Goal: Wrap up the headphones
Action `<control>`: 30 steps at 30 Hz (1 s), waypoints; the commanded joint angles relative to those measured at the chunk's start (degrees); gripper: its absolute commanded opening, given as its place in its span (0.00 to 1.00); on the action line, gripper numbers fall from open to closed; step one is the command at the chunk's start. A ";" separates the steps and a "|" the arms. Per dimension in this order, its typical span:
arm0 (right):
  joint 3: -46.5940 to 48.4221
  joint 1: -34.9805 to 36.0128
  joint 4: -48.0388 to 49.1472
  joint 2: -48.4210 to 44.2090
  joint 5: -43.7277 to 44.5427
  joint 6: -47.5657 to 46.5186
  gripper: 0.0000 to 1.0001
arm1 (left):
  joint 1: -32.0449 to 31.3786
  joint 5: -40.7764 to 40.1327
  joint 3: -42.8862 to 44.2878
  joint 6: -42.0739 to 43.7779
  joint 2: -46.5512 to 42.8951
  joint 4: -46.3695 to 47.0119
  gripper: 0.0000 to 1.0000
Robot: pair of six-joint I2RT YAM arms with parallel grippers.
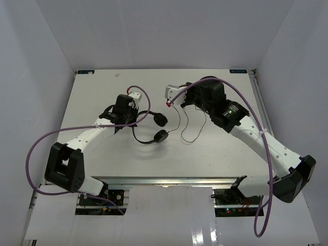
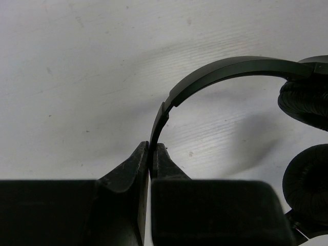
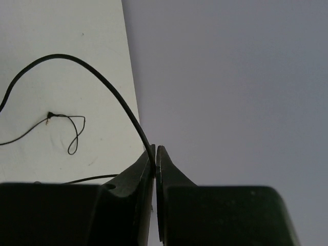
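The black headphones [image 1: 154, 134] are near the table's middle, with two round ear cups [image 1: 161, 120] to the right of the thin arched headband [image 2: 225, 69]. My left gripper [image 2: 152, 146] [image 1: 130, 122] is shut on the headband's left end, and the padded cups [image 2: 307, 177] show at the right edge of the left wrist view. The thin black cord [image 1: 185, 128] hangs in loops between the arms. My right gripper [image 3: 155, 148] [image 1: 185, 101] is shut on the cord [image 3: 102, 77], which arcs up and left from the jaws. The small plug [image 3: 49, 117] lies on the table.
Thick purple cables [image 1: 41, 148] loop off both arms, one [image 1: 145, 102] curling just above the headphones. Grey walls [image 3: 230, 77] enclose the white table [image 1: 102, 87] on the left, back and right. The arm bases [image 1: 64, 169] stand at the near edge.
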 commanded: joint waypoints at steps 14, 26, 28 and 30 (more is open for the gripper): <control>3.03 0.18 5.08 5.64 -22.48 14.06 0.08 | -7.93 12.71 -2.24 -1.07 -6.03 16.77 0.00; 2.12 -0.35 7.11 9.89 -22.51 17.47 0.08 | -13.49 11.80 0.42 -3.09 -5.33 21.73 0.00; 2.18 -0.77 7.10 10.71 -22.62 17.85 0.08 | -14.27 11.80 0.66 -3.15 -5.93 22.02 0.00; 2.43 -1.42 7.28 11.35 -22.86 18.42 0.08 | -14.99 11.60 0.77 -3.35 -6.53 21.94 0.00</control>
